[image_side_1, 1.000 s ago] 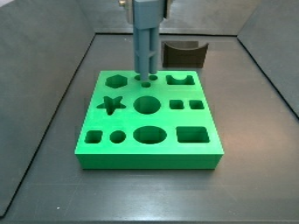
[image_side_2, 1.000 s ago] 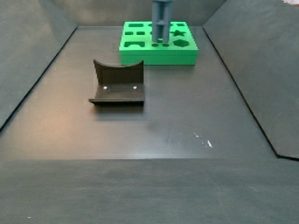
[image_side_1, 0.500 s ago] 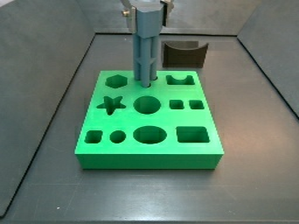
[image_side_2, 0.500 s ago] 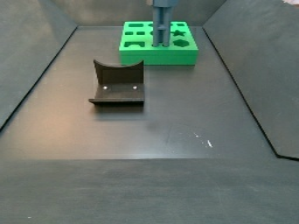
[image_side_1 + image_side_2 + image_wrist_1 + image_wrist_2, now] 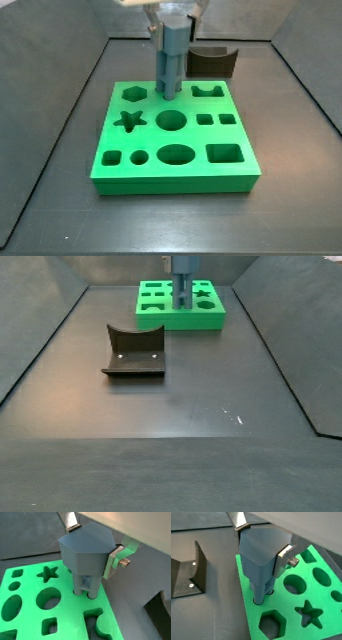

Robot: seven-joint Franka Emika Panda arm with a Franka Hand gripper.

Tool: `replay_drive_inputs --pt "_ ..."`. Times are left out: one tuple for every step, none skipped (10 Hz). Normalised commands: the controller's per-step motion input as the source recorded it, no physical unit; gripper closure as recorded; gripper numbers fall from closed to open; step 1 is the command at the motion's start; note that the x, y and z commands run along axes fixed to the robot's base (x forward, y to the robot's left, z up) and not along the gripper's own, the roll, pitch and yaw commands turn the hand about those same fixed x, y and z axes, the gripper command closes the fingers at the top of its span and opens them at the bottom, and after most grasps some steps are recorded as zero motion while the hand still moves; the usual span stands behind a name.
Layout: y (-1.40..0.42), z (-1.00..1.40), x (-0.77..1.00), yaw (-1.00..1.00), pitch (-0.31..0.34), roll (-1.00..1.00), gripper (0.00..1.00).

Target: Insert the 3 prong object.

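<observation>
Wrist views both show the 3 prong object [image 5: 87, 554] upright over the green board [image 5: 40, 619], prong tips already entered into the small holes at the board's edge row. My pincer [image 5: 261, 543] grips the piece's upper body; one silver finger [image 5: 286, 554] presses its flank, the other finger [image 5: 238, 522] sits on the opposite side, so it is closed on the piece. In a side view the piece [image 5: 170, 60] stands at the board's [image 5: 171, 165] far row, between the hexagon hole and the notched hole. Dark fixture [image 5: 134, 352] sits well apart from the board on the counter [image 5: 201, 446].

Judgement: insertion partly done. I'd keep the piece vertical, press straight down slowly, and release only once it seats; any tilt risks jamming the prongs.
</observation>
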Motion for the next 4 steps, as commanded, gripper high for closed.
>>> replay_drive_inputs --pt "0.0 -0.55 -0.11 0.0 -0.269 -0.05 1.0" --pt "-0.11 -0.69 -0.14 0.0 -0.291 0.0 1.0" --pt "-0.11 -0.79 -0.01 0.0 -0.231 0.0 1.0" --pt "-0.42 -0.27 -0.22 0.19 -0.274 0.21 1.0"
